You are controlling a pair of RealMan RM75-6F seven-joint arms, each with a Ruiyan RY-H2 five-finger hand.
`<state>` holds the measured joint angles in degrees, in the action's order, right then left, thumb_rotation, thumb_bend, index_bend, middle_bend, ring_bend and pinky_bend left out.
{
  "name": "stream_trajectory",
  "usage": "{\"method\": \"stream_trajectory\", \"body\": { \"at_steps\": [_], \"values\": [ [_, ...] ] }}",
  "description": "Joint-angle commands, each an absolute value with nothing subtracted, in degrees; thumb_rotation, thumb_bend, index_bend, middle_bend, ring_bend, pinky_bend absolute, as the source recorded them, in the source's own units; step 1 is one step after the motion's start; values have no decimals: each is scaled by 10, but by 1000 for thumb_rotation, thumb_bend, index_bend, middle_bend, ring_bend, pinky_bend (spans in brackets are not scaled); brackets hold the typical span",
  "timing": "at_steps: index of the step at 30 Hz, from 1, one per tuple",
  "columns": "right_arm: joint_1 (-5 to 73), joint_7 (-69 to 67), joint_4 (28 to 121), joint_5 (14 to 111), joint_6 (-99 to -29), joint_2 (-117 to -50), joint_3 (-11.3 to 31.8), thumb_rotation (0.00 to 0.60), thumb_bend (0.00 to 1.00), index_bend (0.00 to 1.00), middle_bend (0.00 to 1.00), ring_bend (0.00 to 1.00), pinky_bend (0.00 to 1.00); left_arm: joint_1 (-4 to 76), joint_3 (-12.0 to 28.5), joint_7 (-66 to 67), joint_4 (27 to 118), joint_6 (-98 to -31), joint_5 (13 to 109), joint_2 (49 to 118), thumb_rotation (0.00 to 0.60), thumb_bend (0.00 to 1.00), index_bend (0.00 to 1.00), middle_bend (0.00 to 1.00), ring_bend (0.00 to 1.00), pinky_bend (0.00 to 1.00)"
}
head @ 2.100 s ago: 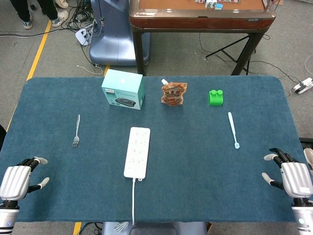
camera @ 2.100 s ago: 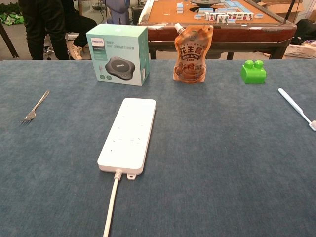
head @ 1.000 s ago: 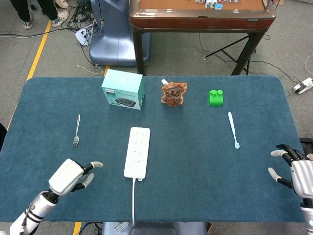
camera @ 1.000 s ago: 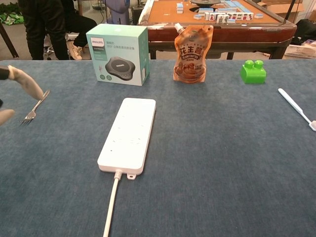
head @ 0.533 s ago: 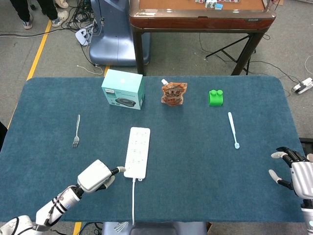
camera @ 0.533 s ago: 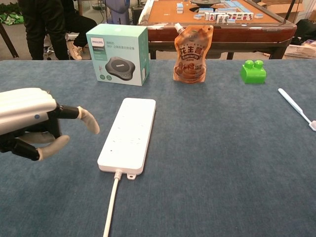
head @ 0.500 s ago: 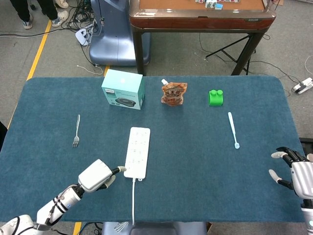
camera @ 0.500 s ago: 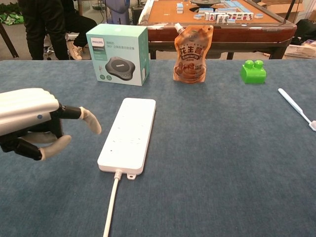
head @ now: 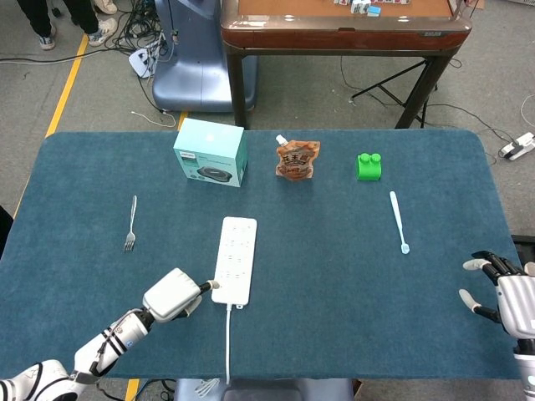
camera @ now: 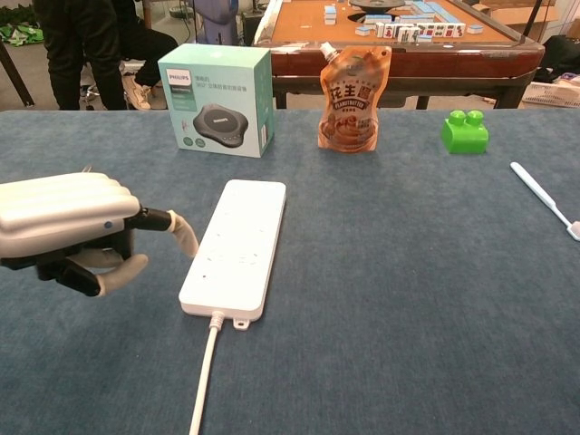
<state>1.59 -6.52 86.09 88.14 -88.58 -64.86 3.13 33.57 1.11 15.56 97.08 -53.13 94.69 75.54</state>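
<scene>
Beside power strip (head: pixel 235 259): left hand (head: pixel 171 294) moved closer, fingers apart.

We see a bench (head: pixel 351 276) covered in blue cloth, standing on a grey floor (head: pixel 100 92) with a yellow line (head: pixel 65 85). Behind it stand a wooden game table (head: pixel 343 29), loose cables (head: pixel 142 38) and a blue plastic chair (head: pixel 191 71).

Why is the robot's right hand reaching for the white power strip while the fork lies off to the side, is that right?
Not quite: it is the left hand at the near end of the white power strip, as the head view shows. The right hand sits open at the far right edge of the table, holding nothing. The fork does lie off to the side.
</scene>
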Motion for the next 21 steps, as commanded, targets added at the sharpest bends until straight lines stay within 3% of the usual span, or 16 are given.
{"method": "stream_trajectory", "body": {
  "at_steps": [1, 21],
  "values": [
    [16, -65, 859, 881, -884, -650, 31, 600, 174, 393, 307, 315, 507, 342, 14, 174, 977, -519, 925, 764, 600, 649, 333, 1000, 1000, 1000],
    [15, -70, 855, 878, -884, -650, 32, 600, 174, 393, 306, 315, 507, 372, 20, 236, 980, -489, 837, 799, 600, 649, 319, 1000, 1000, 1000]
  ]
}}
